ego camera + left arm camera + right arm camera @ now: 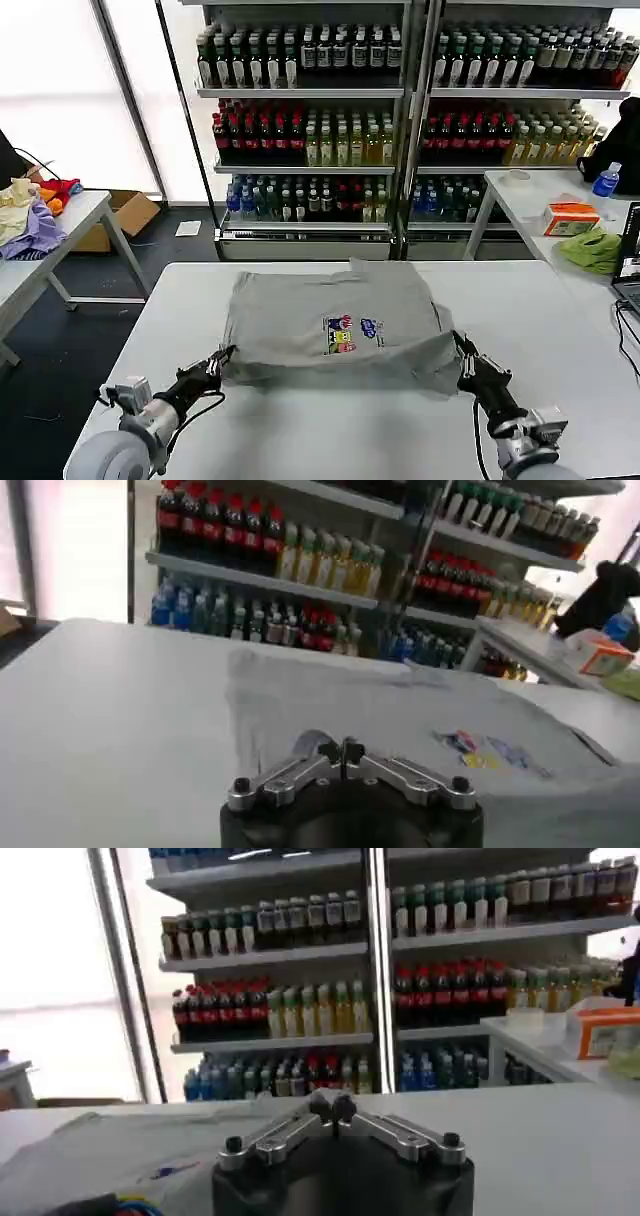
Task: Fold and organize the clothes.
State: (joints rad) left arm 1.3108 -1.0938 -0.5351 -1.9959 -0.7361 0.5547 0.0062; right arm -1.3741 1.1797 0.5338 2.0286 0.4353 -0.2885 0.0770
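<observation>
The light grey shirt [330, 325] lies in the middle of the white table [330, 430] with its near edge lifted by both grippers, its small multicoloured print [352, 334] facing up and its sides folded in. My left gripper [222, 358] is shut on the shirt's near left corner. In the left wrist view a small loop of grey cloth [305, 742] rises at the tips of the left gripper [341, 748]. My right gripper [462, 346] is shut at the near right corner, which sits slightly lifted. In the right wrist view the right gripper [332, 1106] has its tips together, with the shirt [120, 1153] spreading off to one side.
Shelves of bottles [310, 120] stand behind the table. A side table at the left holds a yellow-purple-red pile of clothes [30, 215]. A table at the right carries a green cloth [592, 248], an orange box [570, 217] and a blue bottle [606, 180].
</observation>
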